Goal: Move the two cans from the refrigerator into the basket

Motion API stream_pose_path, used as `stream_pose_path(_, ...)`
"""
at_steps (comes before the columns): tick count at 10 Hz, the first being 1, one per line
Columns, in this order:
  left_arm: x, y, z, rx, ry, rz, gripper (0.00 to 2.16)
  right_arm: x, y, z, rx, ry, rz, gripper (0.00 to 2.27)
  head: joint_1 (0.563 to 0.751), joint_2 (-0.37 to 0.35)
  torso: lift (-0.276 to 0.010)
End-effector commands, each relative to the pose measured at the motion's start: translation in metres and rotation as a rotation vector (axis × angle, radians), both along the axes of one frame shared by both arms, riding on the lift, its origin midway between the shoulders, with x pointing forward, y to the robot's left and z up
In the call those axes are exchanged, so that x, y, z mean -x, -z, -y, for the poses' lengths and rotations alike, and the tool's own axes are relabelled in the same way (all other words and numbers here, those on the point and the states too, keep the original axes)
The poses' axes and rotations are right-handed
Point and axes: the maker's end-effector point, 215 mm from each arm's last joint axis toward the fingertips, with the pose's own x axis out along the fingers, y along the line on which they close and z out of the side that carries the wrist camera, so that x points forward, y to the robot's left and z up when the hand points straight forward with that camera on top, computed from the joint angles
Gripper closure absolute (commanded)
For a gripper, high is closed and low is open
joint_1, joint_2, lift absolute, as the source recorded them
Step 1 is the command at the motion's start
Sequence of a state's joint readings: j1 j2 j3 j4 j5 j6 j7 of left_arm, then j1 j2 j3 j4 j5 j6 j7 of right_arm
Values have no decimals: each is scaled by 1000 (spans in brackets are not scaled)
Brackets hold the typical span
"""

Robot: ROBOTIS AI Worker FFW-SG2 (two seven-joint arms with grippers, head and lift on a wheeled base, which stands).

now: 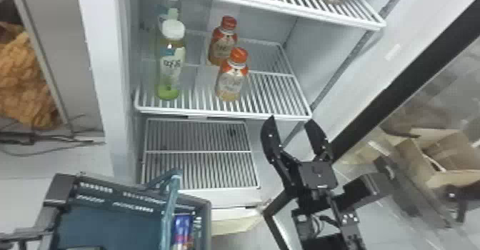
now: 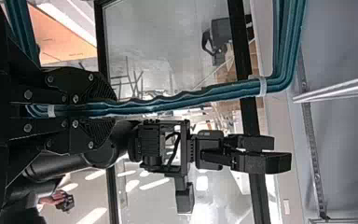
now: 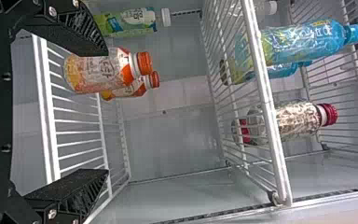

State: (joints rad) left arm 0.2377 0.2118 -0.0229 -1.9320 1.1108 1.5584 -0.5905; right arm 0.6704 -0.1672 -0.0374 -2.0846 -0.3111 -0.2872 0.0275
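Observation:
A blue-and-red can [image 1: 183, 228] lies inside the dark teal basket [image 1: 118, 197], at the head view's lower left. The refrigerator [image 1: 101, 70] stands open beyond it. My right gripper [image 1: 291, 120] is open before the lower right of the fridge, right of its low rack, with nothing between its fingers. In the right wrist view, my right gripper [image 3: 107, 112] is spread in front of a shelf with orange-capped bottles. In the left wrist view, my left gripper [image 2: 115, 109] is shut on the teal basket handle [image 2: 191, 96], which runs on past its fingertips.
Green-tinted bottles [image 1: 170, 70] and two orange-capped bottles [image 1: 232, 81] stand on the middle shelf [image 1: 271, 115]. More bottles are on the upper shelf [image 1: 350, 20]. The fridge door's black edge [image 1: 396, 95] slants past the right arm, with cardboard boxes [image 1: 450, 156] behind it.

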Motion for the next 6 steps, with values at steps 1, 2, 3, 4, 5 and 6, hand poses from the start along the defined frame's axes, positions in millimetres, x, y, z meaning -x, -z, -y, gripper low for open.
stream_pose_path(1,4,1,0,-1,8,-12,1210,0,-1,0,0,0,1,127,695,-350,-266)
stream_pose_path(2,4,0,0,3,8,-12,1210,0,-1,0,0,0,1,127,695,-350,-266)
stream_pose_path(3,4,0,1,5,9,-12,1210,0,-1,0,0,0,1,127,695,-350,-266)
stream_pose_path(4,4,0,1,5,9,-12,1210,0,-1,0,0,0,1,127,695,-350,-266)
stream_pose_path(5,4,0,0,4,7,-14,1210,0,-1,0,0,0,1,127,695,-350,-266)
stream_pose_path(6,5,-1,0,6,7,-14,1210,0,-1,0,0,0,1,127,695,-350,-266)
